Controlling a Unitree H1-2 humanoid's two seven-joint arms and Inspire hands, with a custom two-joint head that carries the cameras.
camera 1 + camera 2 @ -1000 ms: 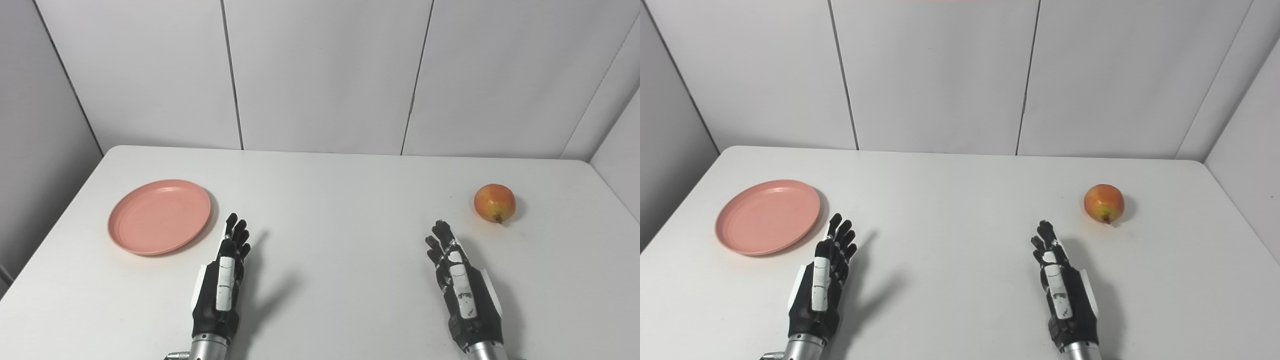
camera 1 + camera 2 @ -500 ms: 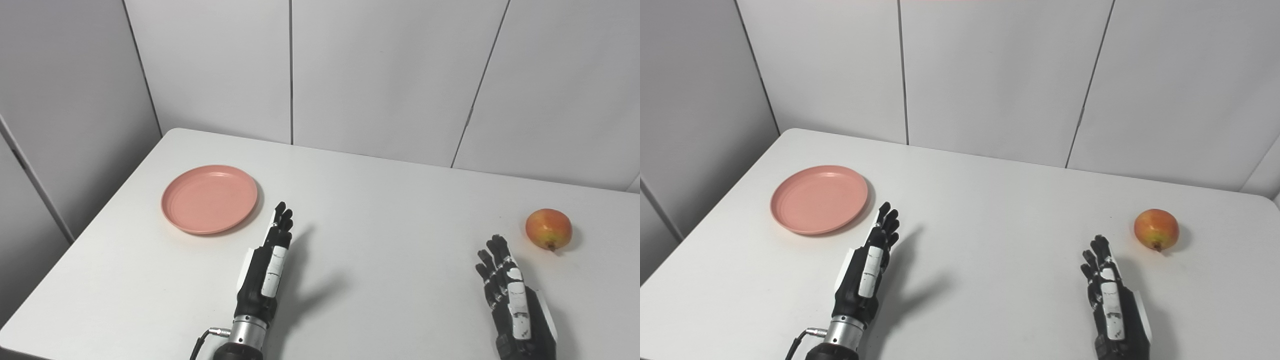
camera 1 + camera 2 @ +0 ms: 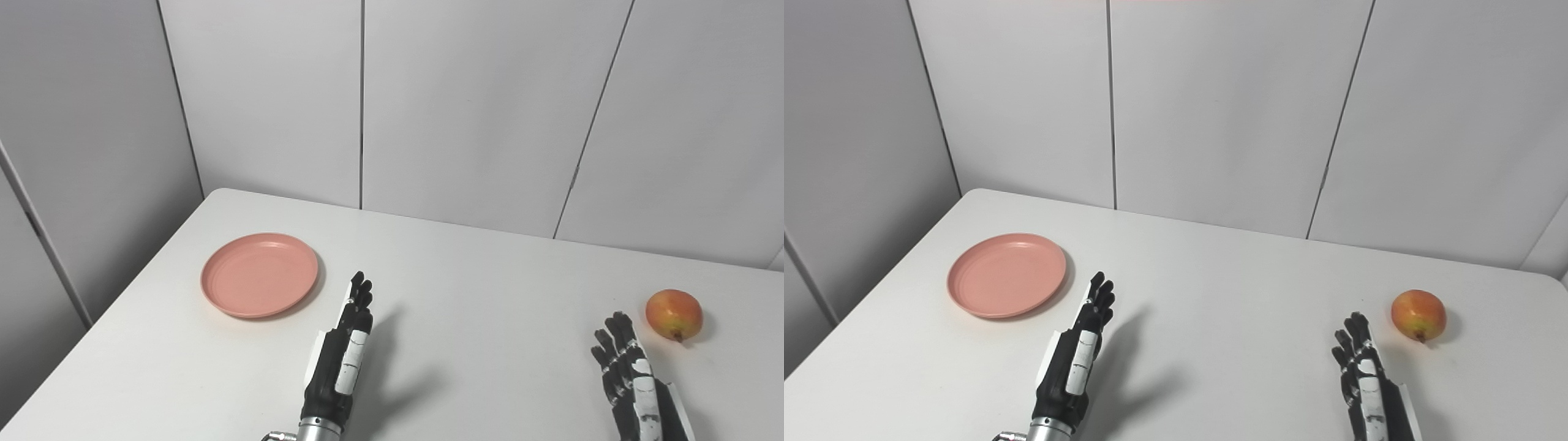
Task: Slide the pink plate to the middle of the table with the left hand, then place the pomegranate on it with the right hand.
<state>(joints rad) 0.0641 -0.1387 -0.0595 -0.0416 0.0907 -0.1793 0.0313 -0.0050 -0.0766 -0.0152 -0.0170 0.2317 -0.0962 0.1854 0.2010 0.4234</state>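
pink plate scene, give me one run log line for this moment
round pink plastic plate: table left, untouched | red-yellow round pomegranate: table right, untouched | left robot hand: open, beside plate | right robot hand: open, near pomegranate

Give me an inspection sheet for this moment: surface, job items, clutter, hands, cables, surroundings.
Surface: white table, bare between the items.
Job items: pink plate at the left, nothing on it; pomegranate at the right, on the table.
Clutter: nothing seen.
Hands: left hand open, right of the plate, not touching it; right hand open, short of the pomegranate.
Cables: connector at the left wrist.
Surroundings: plain grey wall panels.
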